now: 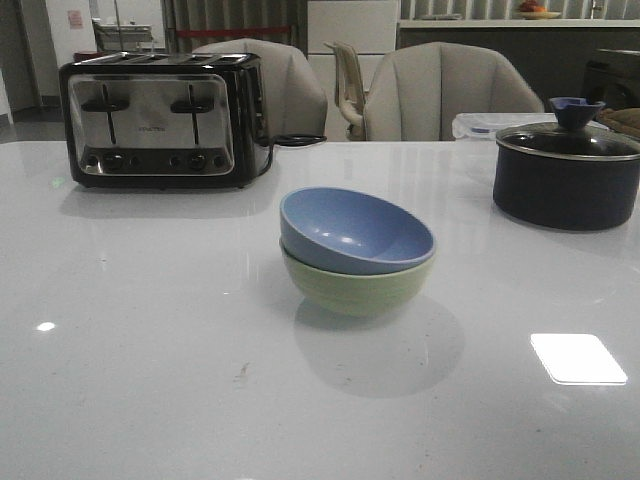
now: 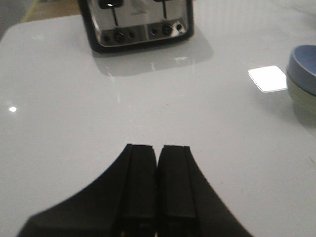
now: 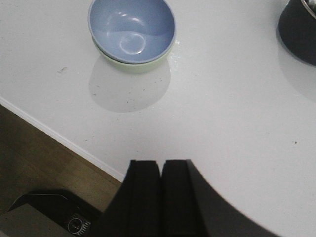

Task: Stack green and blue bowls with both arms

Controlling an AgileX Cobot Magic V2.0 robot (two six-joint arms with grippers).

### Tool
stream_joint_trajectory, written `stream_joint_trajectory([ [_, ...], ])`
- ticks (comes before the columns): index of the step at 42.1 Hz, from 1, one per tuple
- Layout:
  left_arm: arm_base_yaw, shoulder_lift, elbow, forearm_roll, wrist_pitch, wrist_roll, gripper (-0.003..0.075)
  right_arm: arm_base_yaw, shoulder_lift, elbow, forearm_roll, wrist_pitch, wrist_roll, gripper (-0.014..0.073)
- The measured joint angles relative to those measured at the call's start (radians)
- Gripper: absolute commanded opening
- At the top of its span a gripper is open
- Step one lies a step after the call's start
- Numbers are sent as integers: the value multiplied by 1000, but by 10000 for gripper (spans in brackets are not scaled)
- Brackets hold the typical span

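Note:
The dusty blue bowl (image 1: pixel 355 230) sits tilted inside the pale green bowl (image 1: pixel 365 287) at the middle of the white table. The stack also shows in the left wrist view, blue bowl (image 2: pixel 305 66) over green bowl (image 2: pixel 302 97), and in the right wrist view, blue bowl (image 3: pixel 131 29) over green bowl (image 3: pixel 138 66). My left gripper (image 2: pixel 157 148) is shut and empty, above bare table, well apart from the bowls. My right gripper (image 3: pixel 161 164) is shut and empty, above the table's front edge, apart from the bowls. Neither arm shows in the front view.
A black and steel toaster (image 1: pixel 160 120) stands at the back left, with its cord behind. A dark lidded pot (image 1: pixel 565 170) stands at the back right. Chairs stand behind the table. The floor shows past the table's near edge (image 3: pixel 59 138).

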Motion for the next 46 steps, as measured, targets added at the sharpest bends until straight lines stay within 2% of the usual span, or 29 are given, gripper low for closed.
stream_joint_trajectory([
  [5,51,-132,125,0,-133,0,101,0,0,0,0,0,0,34],
  [15,89,-250,263,-7,-221,0,101,0,0,0,0,0,0,34],
  [31,112,-250,263,-42,-312,0,101,0,0,0,0,0,0,34],
  [46,112,-250,263,-46,-314,0,101,0,0,0,0,0,0,34],
])
